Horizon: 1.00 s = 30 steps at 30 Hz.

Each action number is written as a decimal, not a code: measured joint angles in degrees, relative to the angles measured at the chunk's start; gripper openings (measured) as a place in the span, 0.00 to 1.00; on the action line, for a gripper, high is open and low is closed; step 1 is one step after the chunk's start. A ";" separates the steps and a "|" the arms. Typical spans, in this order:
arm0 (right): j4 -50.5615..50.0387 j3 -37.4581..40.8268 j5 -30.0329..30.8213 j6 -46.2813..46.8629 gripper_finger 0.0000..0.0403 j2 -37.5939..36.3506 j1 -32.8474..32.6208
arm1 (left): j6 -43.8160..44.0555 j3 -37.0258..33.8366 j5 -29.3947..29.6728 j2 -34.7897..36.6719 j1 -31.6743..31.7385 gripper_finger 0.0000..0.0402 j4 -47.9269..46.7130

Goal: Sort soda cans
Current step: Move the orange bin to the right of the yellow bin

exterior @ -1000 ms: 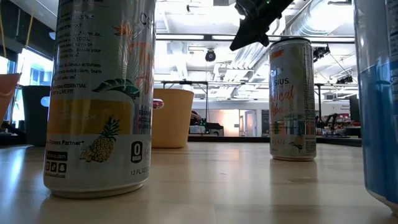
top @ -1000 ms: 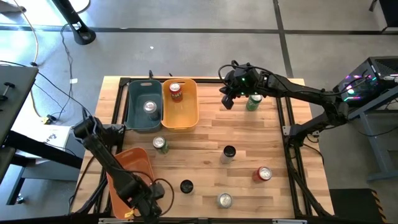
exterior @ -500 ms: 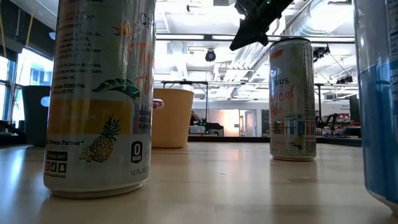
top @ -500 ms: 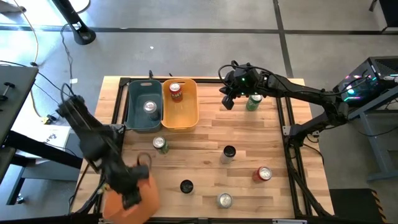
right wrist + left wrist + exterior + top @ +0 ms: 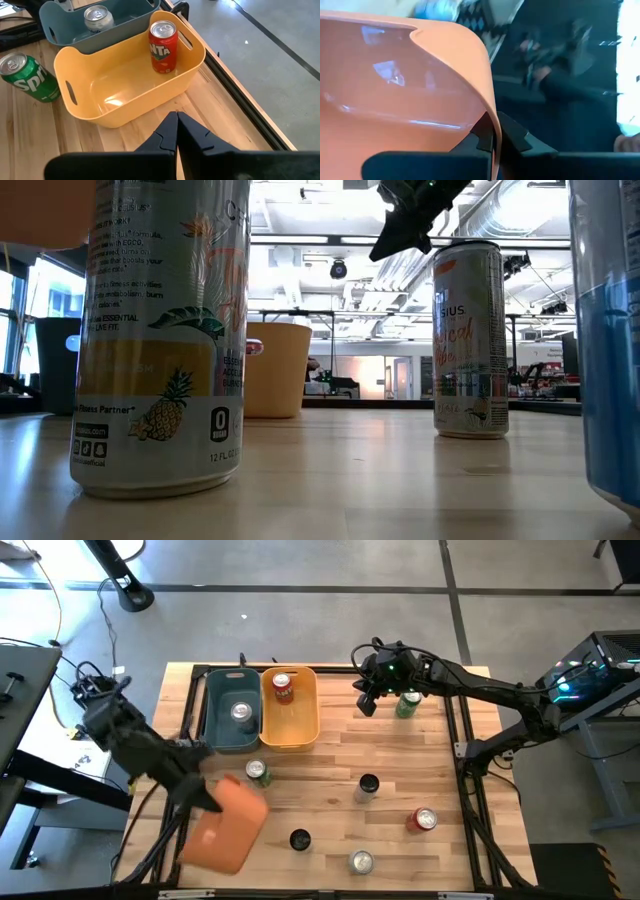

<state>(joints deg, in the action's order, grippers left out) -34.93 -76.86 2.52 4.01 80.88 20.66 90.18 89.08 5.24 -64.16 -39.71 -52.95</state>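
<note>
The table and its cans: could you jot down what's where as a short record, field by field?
Yellow bin: holds one red can
Teal bin: holds one silver can
Orange bin: lifted by its rim, tilted
Left gripper: shut on the orange bin's rim
Right gripper: shut, empty, near the yellow bin
Loose on the table: two green cans, two white cans with black tops, one red can, one silver can
</note>
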 joint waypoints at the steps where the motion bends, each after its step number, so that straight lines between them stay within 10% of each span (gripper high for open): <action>1: 0.02 0.00 0.00 -0.02 0.00 0.00 0.12 | -1.60 0.53 1.23 0.30 0.75 0.00 0.02; 16: -0.03 0.00 -7.28 -1.06 0.00 -6.91 4.69 | -36.05 10.47 3.55 0.33 19.01 0.00 8.39; 30: -0.11 0.00 -22.63 1.52 0.00 -20.75 5.40 | -74.31 10.41 -20.90 -13.91 45.08 0.00 7.94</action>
<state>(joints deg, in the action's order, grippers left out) -35.05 -76.86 -20.10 5.53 60.13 26.06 15.87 99.49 -15.67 -78.07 5.36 -45.00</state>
